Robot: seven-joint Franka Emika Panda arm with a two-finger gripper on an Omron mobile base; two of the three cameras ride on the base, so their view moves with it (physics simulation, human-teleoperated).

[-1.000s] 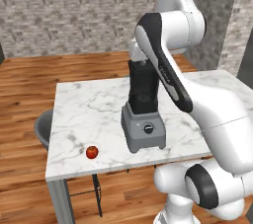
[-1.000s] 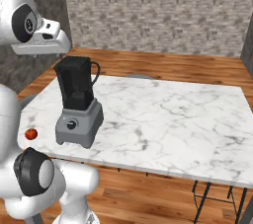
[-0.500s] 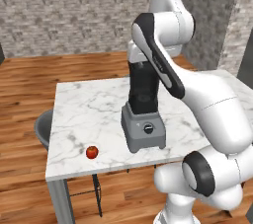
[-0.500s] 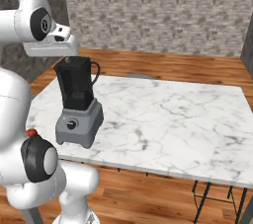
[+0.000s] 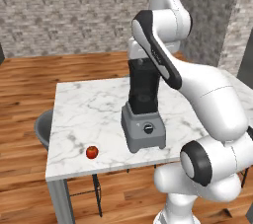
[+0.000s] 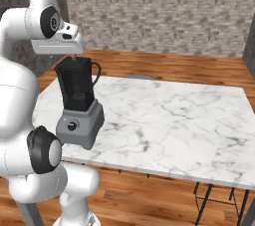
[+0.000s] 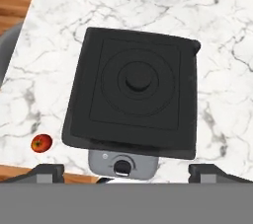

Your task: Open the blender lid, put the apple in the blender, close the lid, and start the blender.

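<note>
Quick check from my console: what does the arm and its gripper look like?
The arm is glossy white with rounded segments and dark grey joint caps. No cables show. The gripper has two small dark finger tips on a white hand.

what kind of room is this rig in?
Looks like a rendered kitchen or dining area: a blender and an apple on a marble-topped table, a stool beside it, wood floor, stone brick walls.
</note>
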